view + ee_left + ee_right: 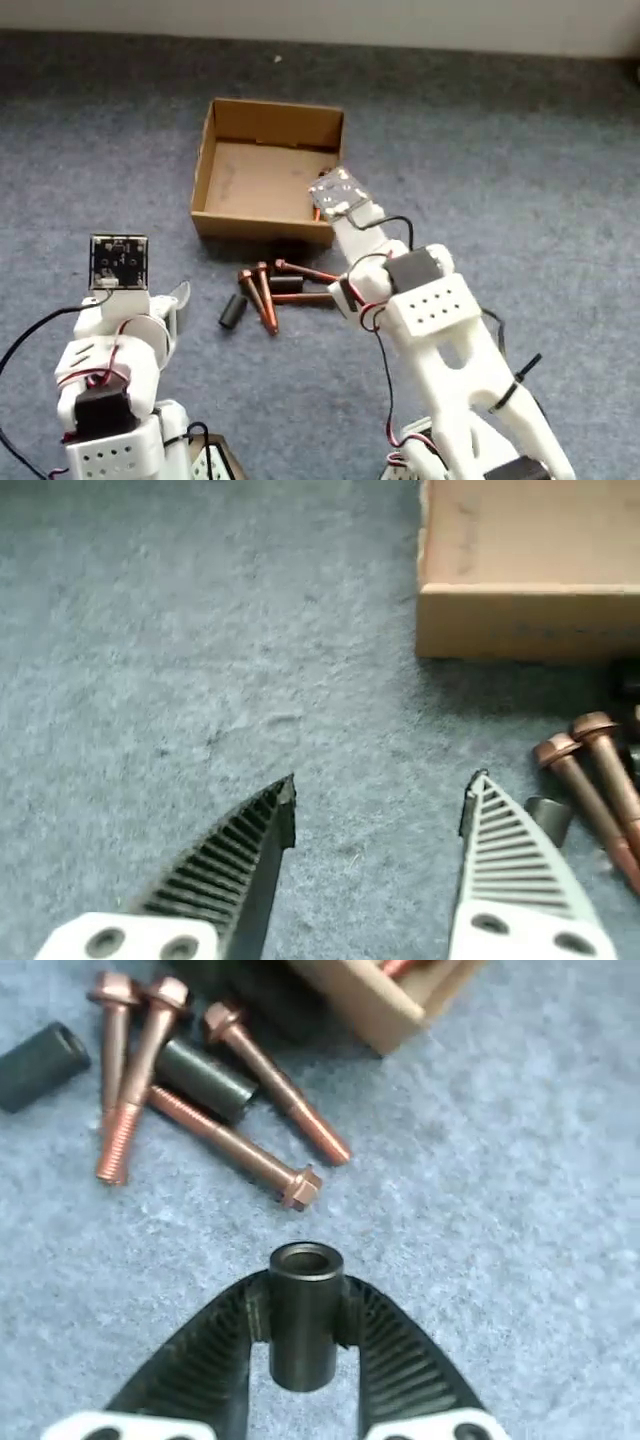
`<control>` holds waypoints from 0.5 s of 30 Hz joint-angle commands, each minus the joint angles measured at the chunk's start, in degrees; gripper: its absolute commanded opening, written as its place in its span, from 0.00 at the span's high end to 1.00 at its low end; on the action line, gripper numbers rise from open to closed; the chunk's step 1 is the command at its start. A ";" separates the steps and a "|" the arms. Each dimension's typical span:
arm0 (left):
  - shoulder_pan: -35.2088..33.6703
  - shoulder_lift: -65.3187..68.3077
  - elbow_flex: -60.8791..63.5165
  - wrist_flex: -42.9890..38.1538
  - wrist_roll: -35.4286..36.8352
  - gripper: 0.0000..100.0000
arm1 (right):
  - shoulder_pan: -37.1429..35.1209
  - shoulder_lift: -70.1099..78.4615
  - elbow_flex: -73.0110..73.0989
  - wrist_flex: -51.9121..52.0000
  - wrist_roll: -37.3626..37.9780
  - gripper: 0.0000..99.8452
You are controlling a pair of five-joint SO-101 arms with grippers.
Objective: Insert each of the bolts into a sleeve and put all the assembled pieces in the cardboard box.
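Black ribbed fingers [235, 1335] of the right gripper [305, 1298] are closed snugly on a dark sleeve [303, 1345]. Its open bore end stands clear past the fingertips.

Just ahead of this gripper, four copper bolts [230, 1145] lie loose on the grey carpet [500, 1160]. Two rest side by side and the others are angled across them. A second sleeve [205, 1080] lies among the bolts and touches them. A third sleeve [42, 1065] lies farther off to one side, apart from the cluster.

Beyond the bolts stands the cardboard box [365, 1005], with a copper shank [398, 966] visible inside its near corner.

The left gripper [380, 785] hangs over bare carpet with its jaws spread wide and nothing between them. The bolt heads lie ahead of it to one side, and the box wall is beyond them.
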 commanded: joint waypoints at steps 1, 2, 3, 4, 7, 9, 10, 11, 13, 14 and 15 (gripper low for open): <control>9.36 4.18 -6.02 -0.44 -0.18 0.72 | 6.20 -8.04 5.41 -5.93 -5.63 1.00; 11.21 7.16 -7.43 -0.44 -0.18 0.72 | 7.52 -8.84 7.25 -8.04 -6.51 1.00; 13.05 10.77 -8.84 -0.44 -0.18 0.72 | 8.75 -9.71 9.10 -10.33 -7.21 1.00; 14.73 14.99 -10.68 -0.44 -0.18 0.71 | 9.63 -10.33 10.95 -12.44 -7.74 1.00; 19.12 28.79 -17.98 1.67 1.05 0.68 | 11.30 -11.38 14.37 -16.13 -8.09 1.00; 21.49 37.67 -23.69 2.90 5.63 0.67 | 11.82 -11.47 15.52 -17.19 -8.18 1.00; 22.73 41.89 -26.24 3.08 8.00 0.67 | 11.82 -11.38 15.60 -17.54 -8.18 1.00; 23.87 45.85 -28.35 2.90 9.93 0.67 | 11.82 -11.38 15.69 -17.63 -8.18 1.00; 25.71 53.49 -32.04 2.73 13.10 0.67 | 11.82 -11.38 15.87 -17.63 -8.18 1.00; 26.24 57.01 -33.54 2.64 14.51 0.67 | 11.82 -11.38 15.87 -17.63 -8.18 1.00; 26.68 60.18 -34.86 2.64 15.82 0.67 | 11.82 -11.38 15.87 -17.63 -8.18 1.00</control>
